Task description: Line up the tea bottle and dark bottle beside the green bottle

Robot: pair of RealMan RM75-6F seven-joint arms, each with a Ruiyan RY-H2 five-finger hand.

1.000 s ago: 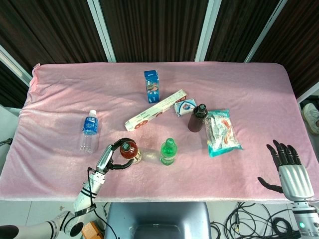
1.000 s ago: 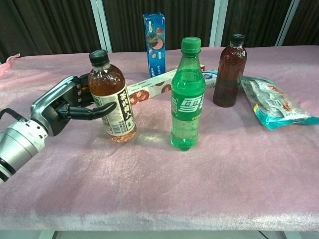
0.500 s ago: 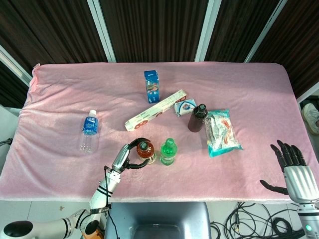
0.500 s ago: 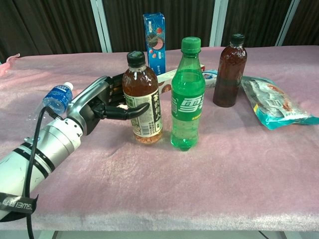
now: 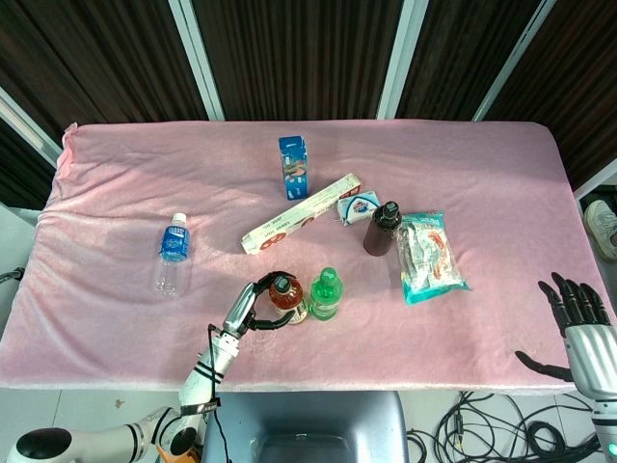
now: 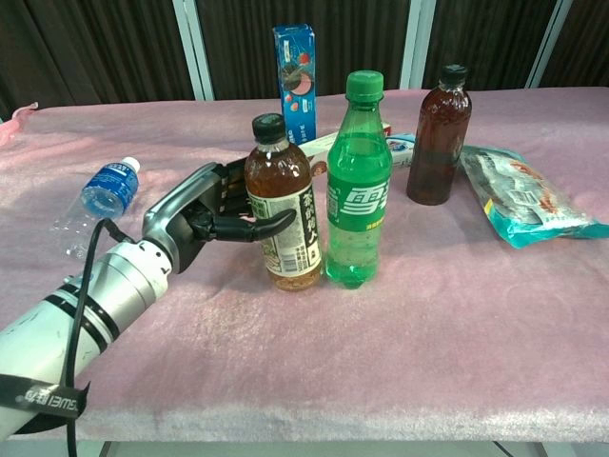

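Gripping the tea bottle (image 6: 285, 214), the left hand (image 6: 205, 221) wraps it upright just beside the green bottle (image 6: 358, 186).

The left hand (image 6: 205, 221) had a grey metallic back and black fingers (image 6: 249, 226); behind them ran a silver forearm with black bands and a black cable. The right hand (image 5: 582, 323) matched: black fingers, silver-grey back.

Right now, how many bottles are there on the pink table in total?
4. The tea bottle stands in the left hand, beside the green bottle. The dark bottle stands further right, near a snack bag. A small water bottle lies on the left.
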